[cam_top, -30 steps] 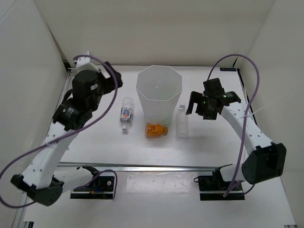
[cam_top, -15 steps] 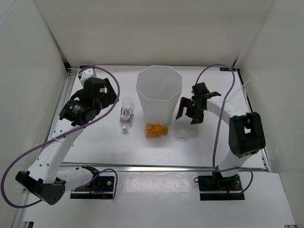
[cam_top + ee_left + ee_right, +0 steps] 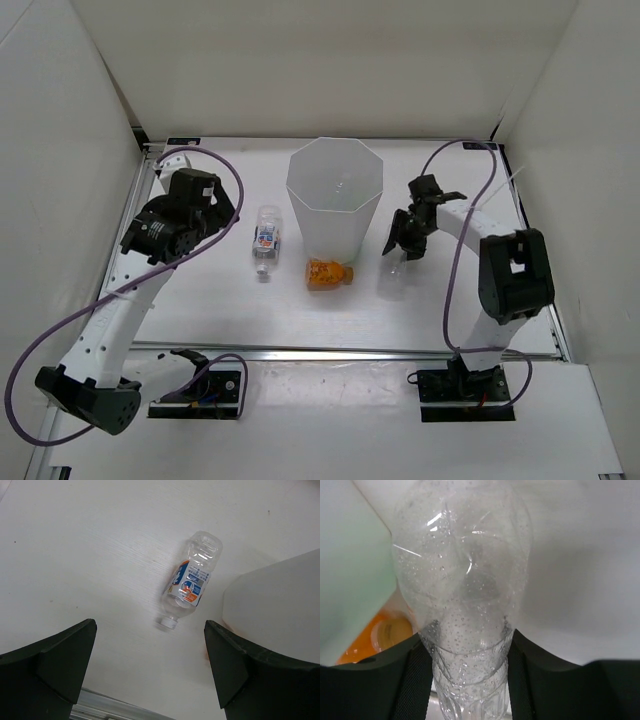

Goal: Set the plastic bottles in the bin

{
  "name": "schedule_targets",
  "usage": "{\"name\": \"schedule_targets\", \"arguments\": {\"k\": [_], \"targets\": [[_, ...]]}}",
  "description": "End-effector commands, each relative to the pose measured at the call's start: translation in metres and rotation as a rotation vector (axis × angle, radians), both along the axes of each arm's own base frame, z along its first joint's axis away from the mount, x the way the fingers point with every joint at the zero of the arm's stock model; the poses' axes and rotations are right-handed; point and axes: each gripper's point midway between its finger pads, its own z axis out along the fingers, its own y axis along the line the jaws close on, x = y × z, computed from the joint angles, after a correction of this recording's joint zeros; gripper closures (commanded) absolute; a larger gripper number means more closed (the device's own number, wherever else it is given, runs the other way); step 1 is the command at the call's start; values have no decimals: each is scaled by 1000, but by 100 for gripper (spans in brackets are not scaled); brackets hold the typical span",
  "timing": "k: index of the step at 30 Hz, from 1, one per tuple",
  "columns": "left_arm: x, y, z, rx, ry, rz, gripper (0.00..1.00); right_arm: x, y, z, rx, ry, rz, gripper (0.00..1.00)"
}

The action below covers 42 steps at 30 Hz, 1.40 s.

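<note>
– Between the fingers of the right claw [image 3: 465, 637]: a small, plain clear plastic bottle [image 3: 462, 580], with droplets on the inside of its wall. One finger presses on each side of its narrower part. Entry: claw clamped on that bottle. (RK)

– Noted. Is the bottle lifted off the white table [image 3: 230, 310], or resting on it? (ML)

– Cannot tell from either view. From above, the claw covers only one end of it. (RK)

– Position of the bin relative to that claw? (ML)

– The tall white translucent plastic bin with an octagonal rim [image 3: 335, 232] stands upright to the claw's left, near but not touching. Lower on the claw's left, just beside the bin's base, a small orange plastic bottle [image 3: 328, 272] lies on its side. (RK)

– And the left claw? (ML)

– The left claw [image 3: 150, 630] is spread wide and holds nothing; it hovers over the table. Just past its fingertips, and between them in the wrist view, a clear plastic bottle with a blue label [image 3: 189, 582] lies on its side, white cap pointing back toward the claw. The bin's wall is on the claw's right, beyond that bottle. The labelled bottle touches neither the claw nor the bin. (RK)

– Contents of the bin? (ML)

– Too hazy through the wall to record. (RK)
</note>
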Motion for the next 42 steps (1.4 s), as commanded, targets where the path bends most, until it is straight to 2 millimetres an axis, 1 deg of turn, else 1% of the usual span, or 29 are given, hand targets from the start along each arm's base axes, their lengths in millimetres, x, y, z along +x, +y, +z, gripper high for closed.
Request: {"name": "schedule_targets", "arguments": {"k": [1, 2, 3, 5, 6, 7, 10, 11, 13, 14, 15, 16, 18, 19, 21, 22, 24, 25, 27, 28, 30, 32, 33, 34, 35, 36, 38, 39, 42], "targets": [[-2, 4, -7, -22, 9, 11, 0, 2, -25, 59, -44, -119, -86, 74], [-1, 5, -11, -26, 14, 17, 0, 4, -27, 75, -53, -149, -94, 76], [3, 2, -8, -40, -5, 10, 0, 10, -28, 114, -41, -225, -115, 78], [8, 4, -8, -51, -7, 12, 0, 19, -30, 156, -26, -323, -140, 79], [13, 2, -11, -49, -2, 12, 0, 20, -25, 185, 3, -392, -141, 79], [15, 5, -14, -46, 7, 23, 0, 32, -24, 231, 33, -509, -154, 79], [23, 1, -21, -47, 35, 8, 0, 38, -3, 307, 99, -704, -89, 79], [25, 4, -24, -45, 43, 19, 0, 46, 9, 345, 129, -803, -64, 79], [30, 4, -30, -40, 61, 12, 0, 50, 29, 374, 151, -872, -3, 79], [32, 2, -28, -60, 54, 3, 0, 63, 39, 373, 139, -879, 32, 79], [34, 2, -32, -46, 68, -5, 0, 64, 46, 400, 164, -946, 47, 79], [34, 2, -32, -46, 68, -5, 0, 64, 60, 405, 175, -961, 81, 77], [35, 2, -31, -42, 61, -11, 0, 74, 83, 398, 182, -952, 133, 73], [37, 1, -29, -45, 50, -11, 0, 76, 96, 390, 182, -937, 154, 62], [38, 0, -32, -39, 63, -26, 0, 75, 105, 377, 173, -911, 170, 33], [40, -2, -31, -36, 54, -47, 0, 71, 108, 365, 162, -875, 184, 0], [41, -2, -33, -30, 54, -53, 0, 69, 107, 347, 143, -818, 185, 0], [41, -4, -37, -29, 59, -66, 0, 61, 102, 356, 151, -836, 183, 0], [47, -8, -40, -39, 52, -76, 0, 56, 92, 357, 120, -849, 171, 0], [47, -8, -45, -39, 55, -76, 0, 47, 84, 370, 122, -881, 155, 0], [60, -21, -56, -79, 64, -106, 0, 38, 69, 387, 99, -932, 124, 0], [68, -27, -71, -75, 81, -139, 0, 33, 63, 397, 98, -964, 120, 0], [78, -40, -65, -71, 17, -185, 0, 28, 59, 404, 98, -985, 125, 0], [80, -44, -73, -52, 7, -202, 0, 26, 61, 404, 107, -983, 134, 0], [85, -45, -71, -45, -21, -213, 0, 21, 58, 407, 110, -989, 133, 0], [91, -53, -84, -30, 3, -251, 0, 18, 56, 412, 115, -1000, 131, 0], [101, -59, -93, -17, 35, -284, 0, 13, 55, 414, 116, -1003, 144, 0], [102, -65, -113, 3, 87, -316, 0, 9, 52, 411, 112, -993, 146, 0], [114, -77, -124, -23, 83, -347, 0, 3, 49, 406, 106, -981, 148, 0]]}}
